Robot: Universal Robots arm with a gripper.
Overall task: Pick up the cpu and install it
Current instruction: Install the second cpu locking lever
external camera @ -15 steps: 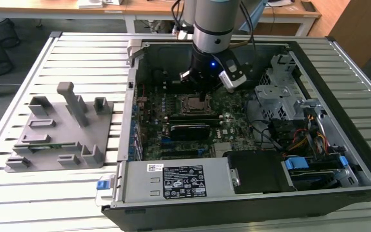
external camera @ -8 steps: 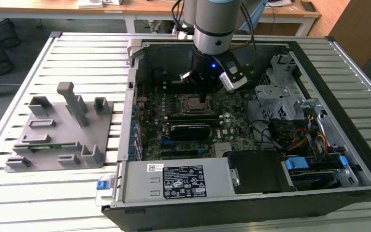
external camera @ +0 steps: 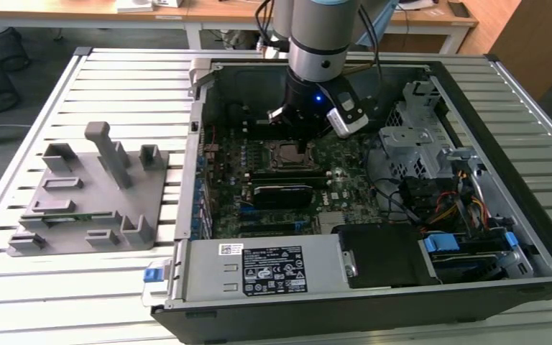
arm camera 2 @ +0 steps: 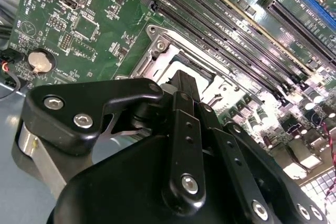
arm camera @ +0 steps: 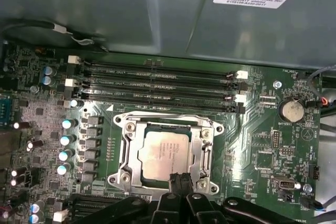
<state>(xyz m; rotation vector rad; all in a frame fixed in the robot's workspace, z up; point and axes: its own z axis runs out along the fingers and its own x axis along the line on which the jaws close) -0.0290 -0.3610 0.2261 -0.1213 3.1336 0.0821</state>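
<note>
cpu (arm camera: 161, 154): lies flat inside the socket frame (arm camera: 128, 153) on the motherboard (arm camera: 252, 145), silver top up; in the first wrist view the gripper fingertips hide its near edge.
gripper (arm camera: 181, 179): in the first wrist view the two black fingertips stand pressed together, nothing between them, at the near edge of the cpu; whether they touch it I cannot tell.
exterior view: the arm (external camera: 319, 43) reaches down into the open computer case (external camera: 506, 237) on the slatted table (external camera: 123, 79); the gripper (external camera: 295, 133) hangs just above the socket frame (external camera: 290, 154). A grey fixture (external camera: 94, 190) stands on the table to the exterior view's left, well apart from the case.
second wrist view: the black gripper body covers the lower part; the fingers (arm camera 2: 186, 85) end over the socket frame (arm camera 2: 157, 51), and the cpu itself is hard to make out there.
first wrist view alone: memory slots (arm camera: 157, 82) beside the socket frame, and a coin battery (arm camera: 290, 109).
</note>
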